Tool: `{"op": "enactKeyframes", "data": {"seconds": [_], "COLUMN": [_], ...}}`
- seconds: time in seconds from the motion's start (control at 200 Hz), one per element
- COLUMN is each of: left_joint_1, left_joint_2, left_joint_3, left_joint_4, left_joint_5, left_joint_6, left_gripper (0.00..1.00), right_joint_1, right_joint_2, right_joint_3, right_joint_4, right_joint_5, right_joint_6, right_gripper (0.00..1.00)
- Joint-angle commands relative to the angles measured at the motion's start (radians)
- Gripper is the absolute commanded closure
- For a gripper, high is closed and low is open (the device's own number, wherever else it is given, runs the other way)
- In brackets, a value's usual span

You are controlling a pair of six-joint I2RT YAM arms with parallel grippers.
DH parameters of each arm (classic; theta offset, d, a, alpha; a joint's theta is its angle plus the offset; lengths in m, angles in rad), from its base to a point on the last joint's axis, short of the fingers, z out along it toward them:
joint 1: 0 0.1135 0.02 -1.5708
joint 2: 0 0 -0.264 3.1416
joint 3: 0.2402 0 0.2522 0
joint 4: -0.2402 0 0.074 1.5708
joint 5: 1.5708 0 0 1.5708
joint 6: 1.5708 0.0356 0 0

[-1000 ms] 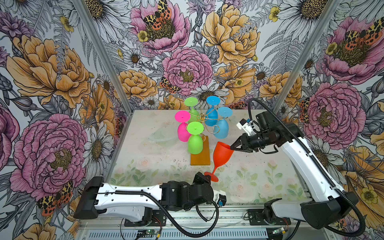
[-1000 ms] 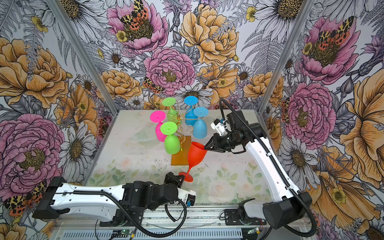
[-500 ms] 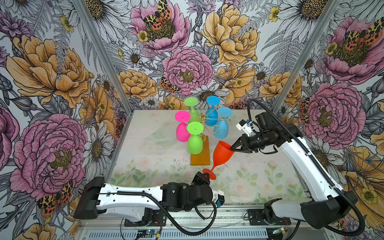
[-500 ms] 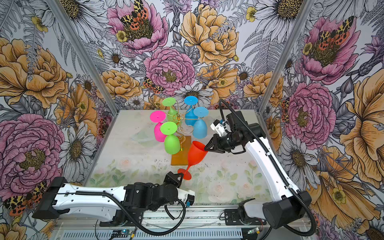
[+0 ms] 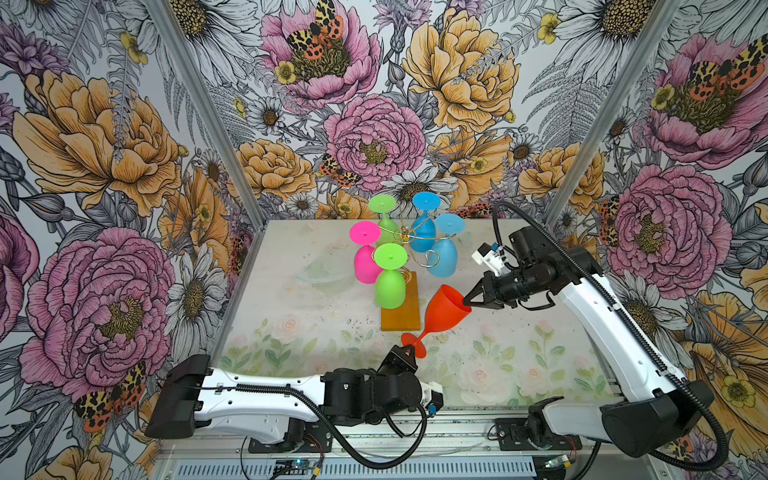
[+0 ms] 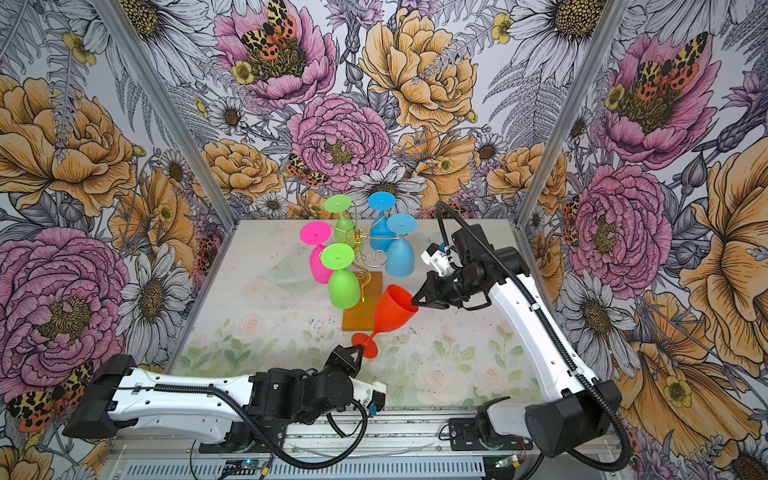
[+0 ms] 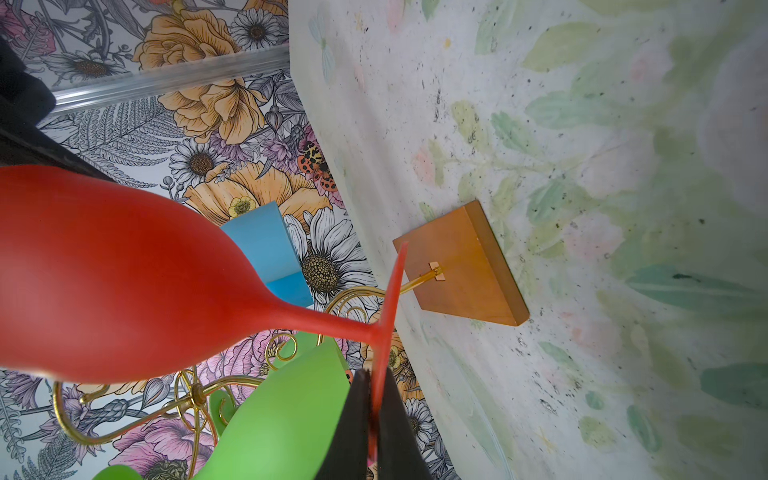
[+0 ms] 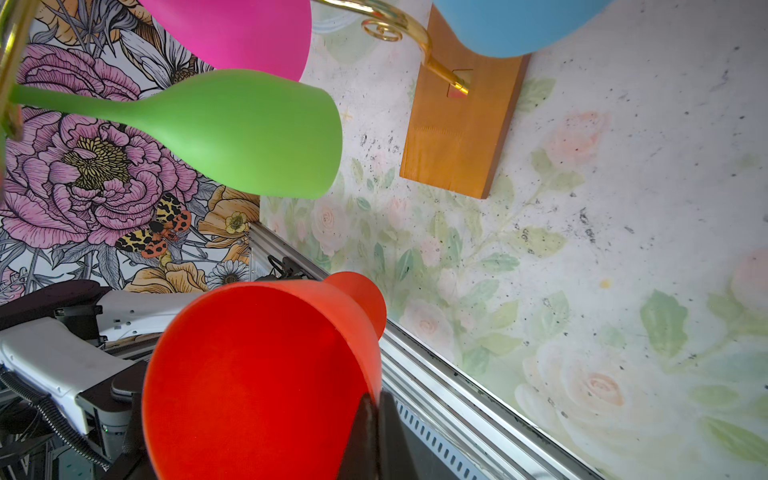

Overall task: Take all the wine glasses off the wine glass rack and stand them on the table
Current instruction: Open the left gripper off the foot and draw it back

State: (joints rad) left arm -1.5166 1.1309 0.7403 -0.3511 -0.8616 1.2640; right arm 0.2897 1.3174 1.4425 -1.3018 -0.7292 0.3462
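The left jaws are pinching the foot of a tilted red-orange wine glass while the right jaws are clamping its rim, beside the gold wire rack.

Red wine glass tilted — right gripper fingers pinch its rim, left gripper fingers pinch its foot; wine glass rack just beyond.

A robot test cell in a lab: flower-printed wall panels close in the bench at 9, 12 and 3 o'clock, framed by bare aluminium posts. At 6 o'clock an aluminium rail carries two cabled robot arms, with an exposed circuit board below.
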Motion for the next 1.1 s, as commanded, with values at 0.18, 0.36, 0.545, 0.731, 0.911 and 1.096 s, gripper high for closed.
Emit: {"op": "enactKeyframes", "data": {"seconds": [0.18, 0.36, 0.545, 0.731, 0.911, 1.096], "left_joint_1": [-0.014, -0.024, -0.045, -0.064, -0.077, -0.073], "left_joint_2": [-0.037, -0.046, -0.048, -0.061, -0.102, -0.151], "left_joint_3": [-0.022, -0.036, -0.033, -0.009, -0.002, 0.014], "left_joint_4": [0.060, 0.057, 0.056, 0.048, 0.041, -0.015], "left_joint_5": [-0.028, -0.021, -0.016, -0.003, -0.011, -0.041], "left_joint_6": [0.001, -0.014, -0.075, -0.214, -0.370, -0.513], "left_gripper": [0.82, 0.73, 0.56, 0.37, 0.20, 0.07], "right_joint_1": [0.006, 0.005, 0.004, 0.000, -0.005, -0.021], "right_joint_2": [0.002, 0.004, -0.001, -0.014, -0.032, -0.040], "right_joint_3": [-0.004, 0.002, 0.013, 0.022, 0.017, 0.000], "right_joint_4": [-0.021, -0.023, -0.022, -0.021, -0.019, -0.020], "right_joint_5": [-0.003, 0.032, 0.092, 0.178, 0.296, 0.392], "right_joint_6": [-0.031, -0.033, -0.033, -0.046, -0.045, -0.048], "right_gripper": [1.00, 1.00, 1.00, 1.00, 1.00, 1.00]}}
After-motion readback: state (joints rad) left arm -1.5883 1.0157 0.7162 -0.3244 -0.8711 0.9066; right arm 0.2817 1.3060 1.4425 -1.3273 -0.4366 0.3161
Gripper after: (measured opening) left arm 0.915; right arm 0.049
